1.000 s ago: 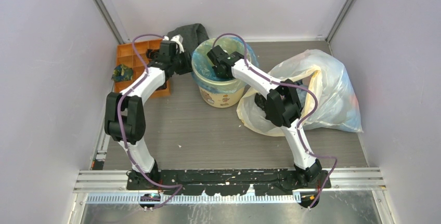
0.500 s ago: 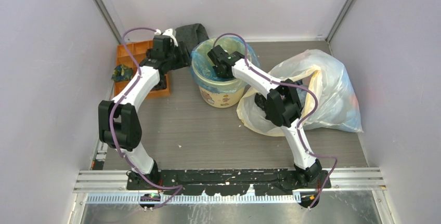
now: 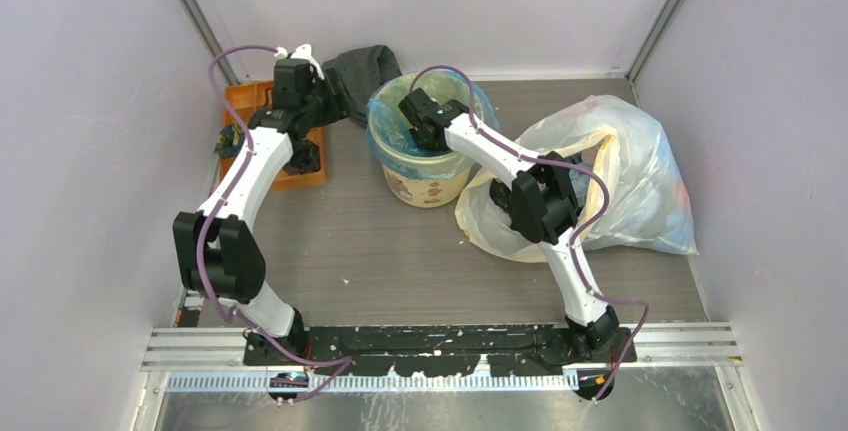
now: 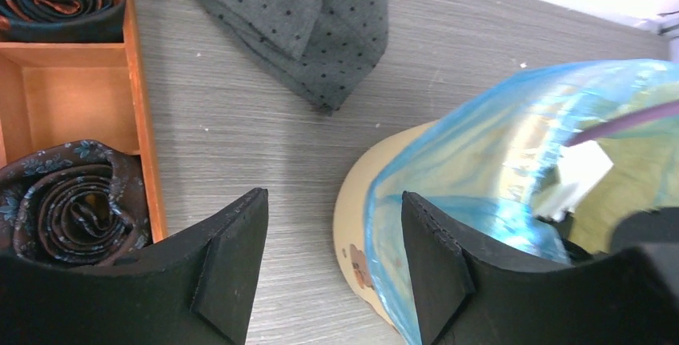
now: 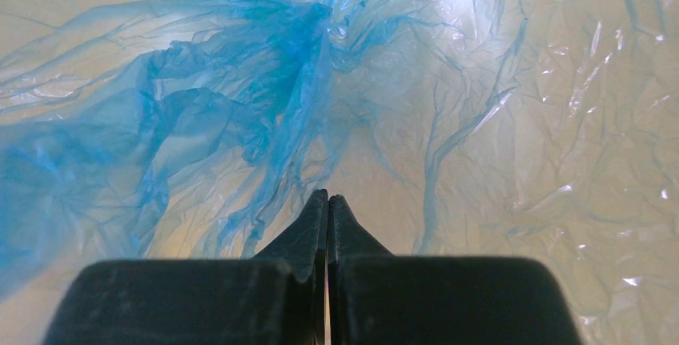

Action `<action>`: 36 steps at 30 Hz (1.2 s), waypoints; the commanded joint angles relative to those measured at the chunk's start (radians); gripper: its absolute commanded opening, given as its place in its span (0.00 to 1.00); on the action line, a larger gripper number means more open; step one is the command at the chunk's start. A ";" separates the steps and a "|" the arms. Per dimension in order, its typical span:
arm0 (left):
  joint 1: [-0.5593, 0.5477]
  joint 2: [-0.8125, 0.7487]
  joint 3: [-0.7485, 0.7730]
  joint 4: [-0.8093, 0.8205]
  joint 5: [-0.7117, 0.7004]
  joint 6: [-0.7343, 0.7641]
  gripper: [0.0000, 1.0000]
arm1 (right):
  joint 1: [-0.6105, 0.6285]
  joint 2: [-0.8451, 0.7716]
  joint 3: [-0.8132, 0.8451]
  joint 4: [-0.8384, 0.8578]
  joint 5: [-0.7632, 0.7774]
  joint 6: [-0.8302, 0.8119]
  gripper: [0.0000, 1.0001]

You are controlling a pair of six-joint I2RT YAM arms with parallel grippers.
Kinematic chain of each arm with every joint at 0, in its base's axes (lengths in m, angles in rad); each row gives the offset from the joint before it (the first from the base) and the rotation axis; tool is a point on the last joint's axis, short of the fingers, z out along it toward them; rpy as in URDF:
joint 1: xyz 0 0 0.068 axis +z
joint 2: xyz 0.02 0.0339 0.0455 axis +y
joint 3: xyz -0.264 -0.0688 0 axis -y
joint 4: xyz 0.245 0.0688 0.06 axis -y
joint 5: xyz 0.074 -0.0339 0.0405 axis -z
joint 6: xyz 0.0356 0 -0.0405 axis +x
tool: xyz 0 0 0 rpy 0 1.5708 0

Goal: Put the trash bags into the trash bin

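Grey table (image 3: 400,251): left gripper (image 4: 332,197) gapes beside trash bin (image 3: 425,189); right gripper (image 5: 327,197) dips inside, closed, perhaps pinching trash bags (image 5: 200,105).

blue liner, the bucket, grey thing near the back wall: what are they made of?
Trash bag: thin plastic film, translucent blue, glossy; it crinkles and the cream shows through. Trash bin: probably moulded plastic, smooth cream wall with printed cartoons. Grey cloth: woven fabric, matte, dotted, lying in soft folds.

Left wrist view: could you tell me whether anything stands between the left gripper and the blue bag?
Nothing visible does: the open left gripper hangs right beside the blue bag draped over the trash bin; the grey cloth lies farther back.
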 commanded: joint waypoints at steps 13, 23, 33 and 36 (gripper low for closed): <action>-0.142 -0.103 0.110 -0.112 -0.003 0.009 0.63 | -0.002 -0.012 0.016 -0.020 0.017 0.008 0.01; -0.186 -0.089 0.106 -0.155 -0.063 0.070 0.58 | -0.001 -0.007 -0.020 -0.017 0.025 0.018 0.01; -0.200 -0.070 0.100 -0.167 -0.055 0.087 0.51 | -0.001 -0.002 -0.038 -0.013 0.028 0.029 0.01; -0.204 -0.064 0.100 -0.174 -0.062 0.095 0.49 | -0.001 0.004 -0.040 -0.015 0.034 0.029 0.01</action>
